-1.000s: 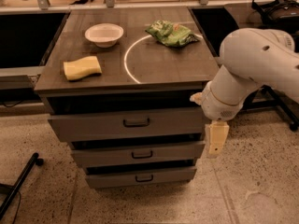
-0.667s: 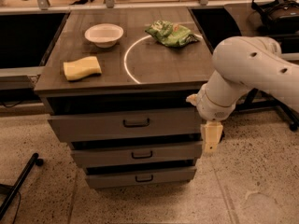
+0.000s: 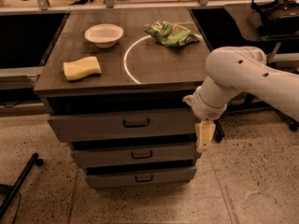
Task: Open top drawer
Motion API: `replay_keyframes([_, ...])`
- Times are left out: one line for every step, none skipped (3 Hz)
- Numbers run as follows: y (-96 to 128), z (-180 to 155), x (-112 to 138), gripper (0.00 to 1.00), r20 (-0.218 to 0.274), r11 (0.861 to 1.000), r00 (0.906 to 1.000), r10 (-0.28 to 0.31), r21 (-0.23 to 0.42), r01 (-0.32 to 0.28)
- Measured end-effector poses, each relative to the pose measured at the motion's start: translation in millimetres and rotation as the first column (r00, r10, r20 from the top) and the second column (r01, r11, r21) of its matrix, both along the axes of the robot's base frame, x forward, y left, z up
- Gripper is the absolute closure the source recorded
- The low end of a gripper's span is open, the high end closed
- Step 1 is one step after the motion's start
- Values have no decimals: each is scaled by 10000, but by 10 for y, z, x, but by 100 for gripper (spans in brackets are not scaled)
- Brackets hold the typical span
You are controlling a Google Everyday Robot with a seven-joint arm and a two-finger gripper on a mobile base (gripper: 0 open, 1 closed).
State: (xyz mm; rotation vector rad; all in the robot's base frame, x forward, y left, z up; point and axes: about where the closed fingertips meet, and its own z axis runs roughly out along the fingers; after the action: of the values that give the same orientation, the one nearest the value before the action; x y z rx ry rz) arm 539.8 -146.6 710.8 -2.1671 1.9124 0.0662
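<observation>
The top drawer [image 3: 98, 125] is the widest grey wood-grain front, just under the cabinet's top, with a small black bar handle [image 3: 136, 123] at its centre. It stands slightly proud of the cabinet. Two narrower drawers [image 3: 133, 154] sit below it. My white arm [image 3: 243, 78] comes in from the right. My gripper [image 3: 204, 136] hangs pointing down at the drawer's right end, well to the right of the handle and not on it.
On the cabinet top lie a white bowl [image 3: 104, 34], a yellow sponge [image 3: 82, 68] and a green bag [image 3: 171, 33]. A black leg [image 3: 18, 183] lies on the floor at the left. A dark desk with a headset [image 3: 275, 8] stands at the back right.
My arm and gripper have moved left, closer to the right end of the drawers. The drawers have not moved.
</observation>
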Motion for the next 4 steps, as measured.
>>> replay_keyframes([-16,-136,138,0,49,10000,10000,-34,-26,34])
replay_keyframes([-36,-283,282,0,26,10000,10000,-45,-49,45])
replay_keyframes([-33,-475,421,1,-192,10000,9998,14,-17,-14])
replay_keyframes([-35,-611,475,24,-500,9999,9987,99,-13,-100])
